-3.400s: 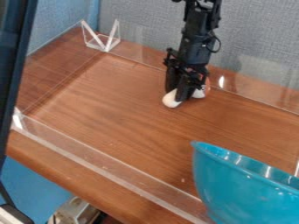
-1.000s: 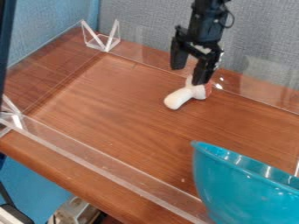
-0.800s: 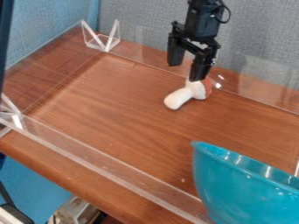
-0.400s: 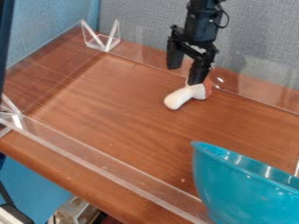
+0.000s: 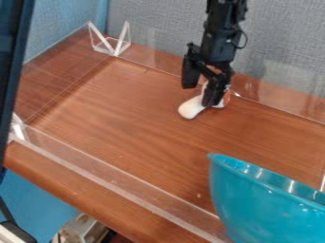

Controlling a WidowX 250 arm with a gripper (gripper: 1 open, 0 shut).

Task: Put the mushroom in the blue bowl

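The black, jointed fingers [image 5: 207,78] had dropped from just above the small toy mushroom with its thick cream-white stem [image 5: 192,108] to close around its cap end, still spread apart and gripping nothing. The mushroom lay on the brown wooden bench [image 5: 121,112], well apart from the large glossy teal-blue plastic bowl [image 5: 264,201], so the descent seemed to set up a grasp, with lift and carry remaining.

Grey textured wall [image 5: 152,24] behind; blue panel [image 5: 57,30] left; brown wooden tabletop [image 5: 121,104].
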